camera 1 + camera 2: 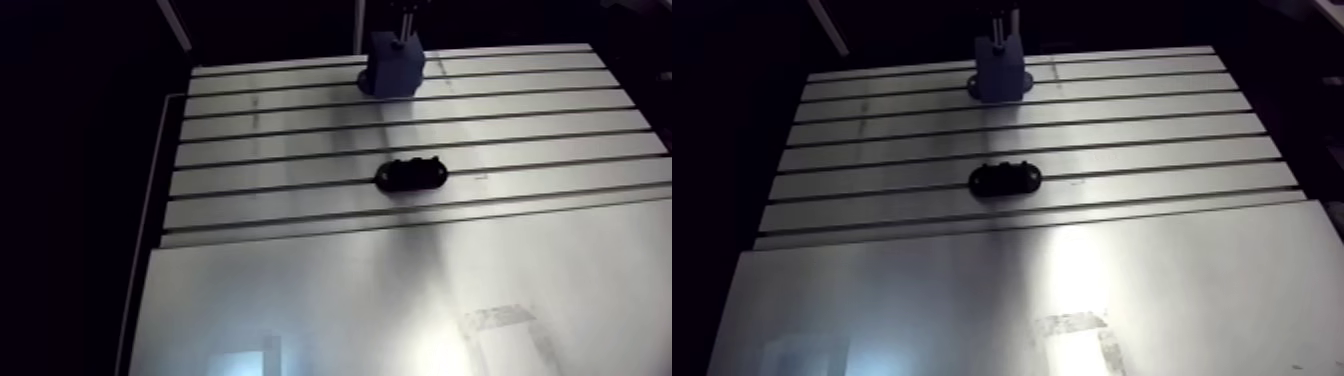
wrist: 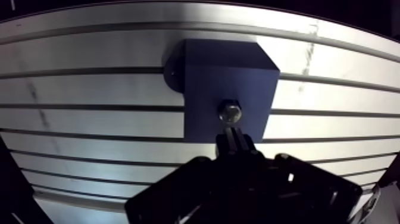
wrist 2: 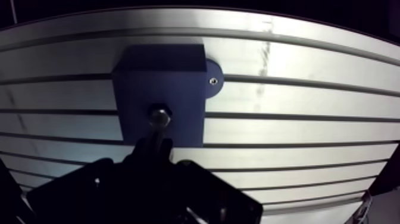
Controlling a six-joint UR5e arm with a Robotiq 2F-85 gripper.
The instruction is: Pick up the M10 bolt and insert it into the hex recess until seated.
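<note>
Directly ahead of the claw (image 2: pixel 235 138), the M10 bolt (image 2: pixel 230 111) sits in the top face of the blue block (image 2: pixel 208 74) on the slotted worktop (image 2: pixel 89 89). Whether the claw is open or closed cannot be told. A black oblong part (image 1: pixel 411 173) lies well apart from the block.

Table (image 1: pixel 300 300): bare aluminium, brushed, with a soft sheen.
Block (image 2: pixel 208 71): blue, matt, smooth-faced, plastic in look.
Bolt (image 2: pixel 230 111): metal, with a glossy head.
Black part (image 1: pixel 411 174): slightly glossy; material not determined.
</note>
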